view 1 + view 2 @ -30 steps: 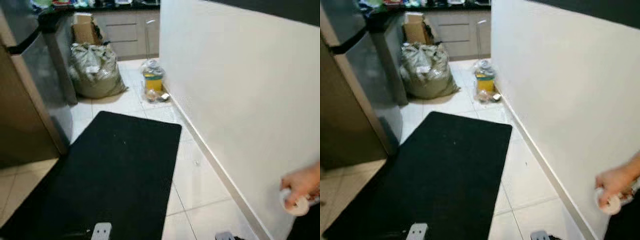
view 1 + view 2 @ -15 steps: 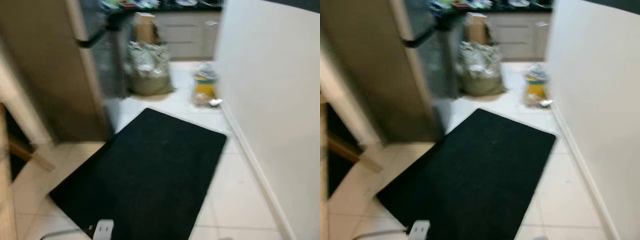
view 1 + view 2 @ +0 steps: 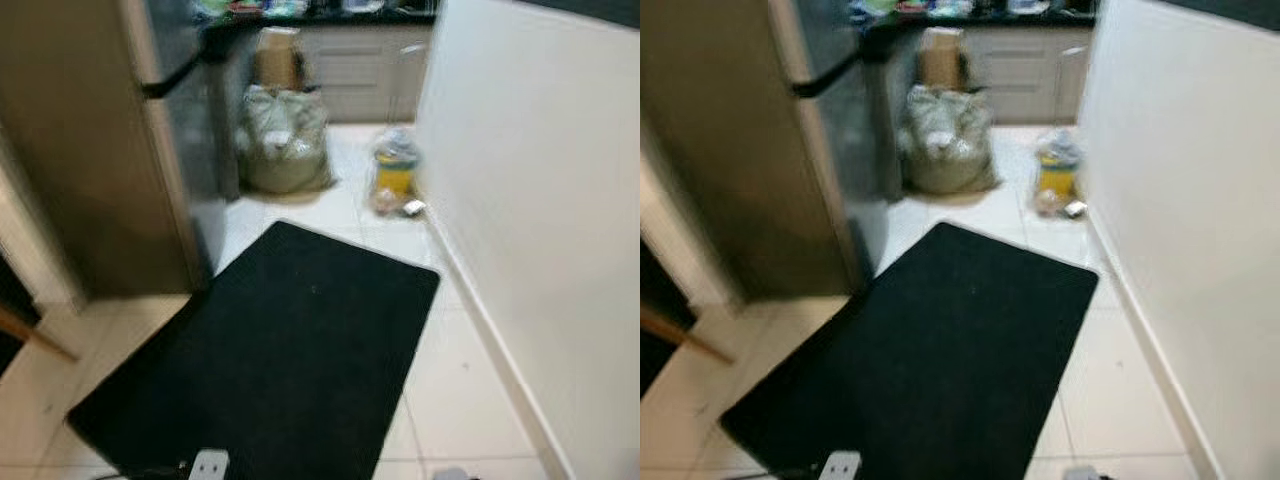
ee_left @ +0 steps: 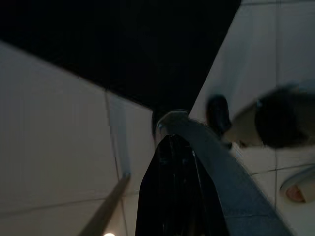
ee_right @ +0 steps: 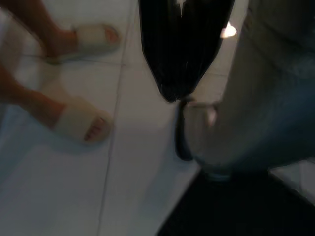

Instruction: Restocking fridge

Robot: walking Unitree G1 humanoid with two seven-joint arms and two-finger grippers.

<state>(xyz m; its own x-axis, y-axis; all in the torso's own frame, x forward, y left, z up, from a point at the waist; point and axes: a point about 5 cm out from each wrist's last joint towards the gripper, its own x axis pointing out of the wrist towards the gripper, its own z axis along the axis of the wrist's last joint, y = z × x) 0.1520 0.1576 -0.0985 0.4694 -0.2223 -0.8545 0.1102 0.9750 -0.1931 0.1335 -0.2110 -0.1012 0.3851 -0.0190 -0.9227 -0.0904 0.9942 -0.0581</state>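
Fridge (image 3: pixel 150 140), shut, at 10 o'clock beyond black mat (image 3: pixel 290 360); square approach advised. Left claw (image 4: pixel 172 147), right claw (image 5: pixel 179 73): fingers seen together, idle.

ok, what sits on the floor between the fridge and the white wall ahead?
In the eye views, a black mat covers most of the tile between the fridge and the white wall. Farther back in that gap: a stuffed bag and a yellow container.
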